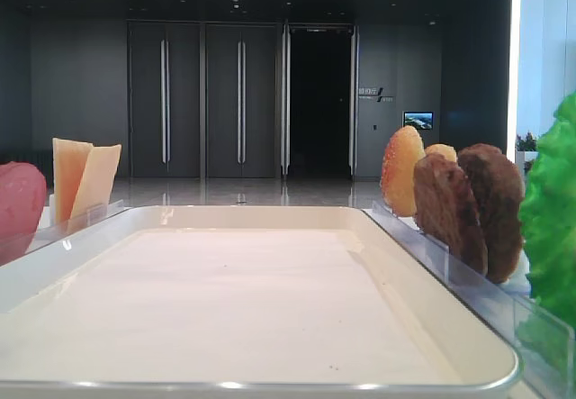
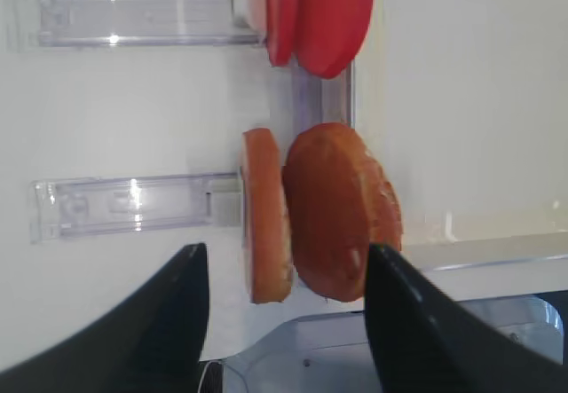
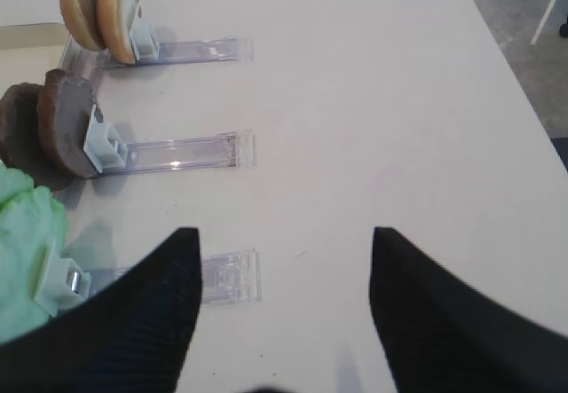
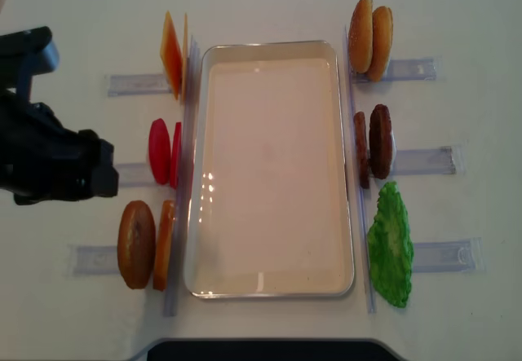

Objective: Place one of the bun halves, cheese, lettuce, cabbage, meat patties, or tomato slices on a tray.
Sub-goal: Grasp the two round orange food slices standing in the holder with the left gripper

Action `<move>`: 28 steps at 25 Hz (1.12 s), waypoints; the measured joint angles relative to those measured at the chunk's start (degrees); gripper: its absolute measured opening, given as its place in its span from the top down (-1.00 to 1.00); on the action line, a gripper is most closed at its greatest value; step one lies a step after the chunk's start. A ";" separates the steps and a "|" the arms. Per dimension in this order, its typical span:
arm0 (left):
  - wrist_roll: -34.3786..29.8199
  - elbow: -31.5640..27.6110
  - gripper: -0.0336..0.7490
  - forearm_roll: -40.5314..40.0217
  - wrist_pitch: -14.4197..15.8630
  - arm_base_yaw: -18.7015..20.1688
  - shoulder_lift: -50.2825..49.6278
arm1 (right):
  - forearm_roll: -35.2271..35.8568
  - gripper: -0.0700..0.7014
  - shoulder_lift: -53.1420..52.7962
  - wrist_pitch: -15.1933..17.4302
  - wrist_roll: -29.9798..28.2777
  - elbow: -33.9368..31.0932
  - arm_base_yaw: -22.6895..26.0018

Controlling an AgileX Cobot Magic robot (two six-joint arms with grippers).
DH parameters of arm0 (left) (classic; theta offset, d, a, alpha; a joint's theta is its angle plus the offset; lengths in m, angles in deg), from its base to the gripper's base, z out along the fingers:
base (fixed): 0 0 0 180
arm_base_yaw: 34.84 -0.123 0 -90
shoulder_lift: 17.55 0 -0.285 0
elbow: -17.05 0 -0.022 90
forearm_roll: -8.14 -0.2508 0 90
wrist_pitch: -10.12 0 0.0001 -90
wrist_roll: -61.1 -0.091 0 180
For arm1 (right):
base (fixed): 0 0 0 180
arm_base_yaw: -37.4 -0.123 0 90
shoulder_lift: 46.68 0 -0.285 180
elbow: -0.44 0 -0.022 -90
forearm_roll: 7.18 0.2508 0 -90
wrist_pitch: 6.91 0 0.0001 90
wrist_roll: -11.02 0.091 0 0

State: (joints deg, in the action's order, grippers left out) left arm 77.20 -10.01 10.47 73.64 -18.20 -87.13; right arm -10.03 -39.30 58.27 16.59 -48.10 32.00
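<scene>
The left end effector (image 2: 284, 322) is hovering spread wide and empty over upright bun halves (image 2: 324, 214), racked on edge beside the bare tray (image 4: 272, 288) for easy pinching, while the right end effector (image 3: 284, 309) is also gaping empty.

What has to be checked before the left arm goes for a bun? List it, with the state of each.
1. Tray bare, room to set food down: ok.
2. Left gripper open, nothing held: ok.
3. Buns standing on edge ahead of the left gripper, lined up with the gap: ok.
4. Left gripper low enough to close on a bun: cannot tell.
5. Tomato slices apart from the buns: ok.
6. Right gripper open, empty, over bare table: ok.
</scene>
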 joint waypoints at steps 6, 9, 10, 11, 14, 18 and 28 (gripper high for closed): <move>11.74 0.00 -0.18 -4.56 -0.10 12.11 0.00 | 0.00 -0.29 0.00 0.00 0.00 0.00 0.00; 15.86 0.00 -0.18 -5.23 -0.11 16.20 -0.46 | 0.00 -0.29 0.00 0.00 0.00 0.00 0.00; 16.80 0.00 -0.18 -5.37 -0.11 17.36 -0.88 | 0.00 -0.29 0.00 0.00 0.00 0.00 0.00; 17.74 0.00 -0.18 -5.43 -0.11 18.72 -1.57 | 0.00 -0.29 0.00 0.00 0.00 0.00 0.00; 19.67 0.00 -0.18 -6.44 -0.16 22.13 -4.11 | 0.00 -0.29 0.00 0.00 0.00 0.00 0.00; 21.32 0.00 -0.23 -7.80 -0.16 23.96 -6.08 | 0.05 -0.29 0.00 0.00 0.00 0.00 0.00; 21.87 0.00 -0.47 -9.29 -0.49 24.01 -7.21 | 0.05 -0.29 0.00 0.00 0.00 0.00 0.00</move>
State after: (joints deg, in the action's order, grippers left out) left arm 99.07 -10.01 1.19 73.15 5.81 -94.34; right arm -9.98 -39.30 58.27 16.59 -48.10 32.00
